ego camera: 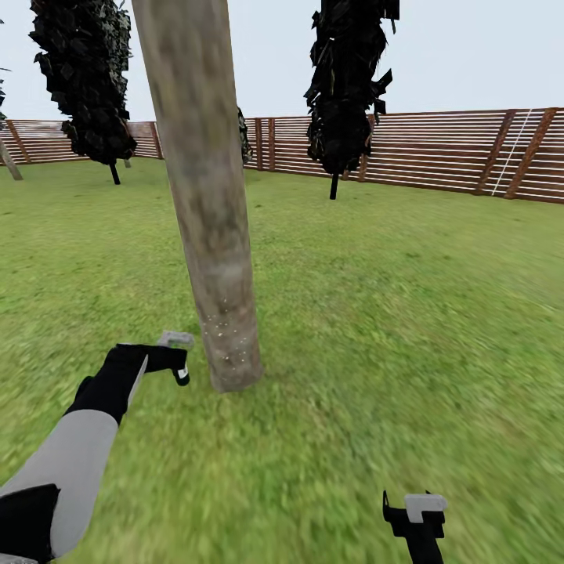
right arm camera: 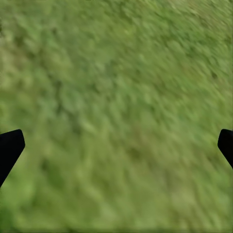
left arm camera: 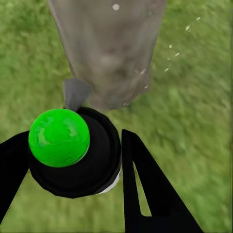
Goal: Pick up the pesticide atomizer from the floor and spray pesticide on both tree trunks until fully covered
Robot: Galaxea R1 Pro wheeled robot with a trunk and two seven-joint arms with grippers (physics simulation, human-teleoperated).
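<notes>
A thick, mottled grey-brown tree trunk (ego camera: 207, 196) rises from the lawn straight ahead, and fine white pesticide specks (ego camera: 223, 329) dot its lower part. My left gripper (ego camera: 174, 359) hovers just left of the trunk's base. It is shut on the pesticide atomizer (left arm camera: 92, 170), a small black bottle topped by a green ball (left arm camera: 59, 137). In the left wrist view a grey cone points from the bottle at the trunk (left arm camera: 109, 48), with white specks (left arm camera: 170, 53) drifting beside it. My right gripper (ego camera: 415, 509) hangs low at the right over bare grass, fingers (right arm camera: 9, 148) wide apart and holding nothing.
Green lawn (ego camera: 392, 313) spreads all around. Two narrow near-black trees (ego camera: 86, 78) (ego camera: 345, 86) stand further back. A reddish-brown slat fence (ego camera: 439, 149) closes off the far side. Another pale trunk (ego camera: 9, 160) leans at the far left edge.
</notes>
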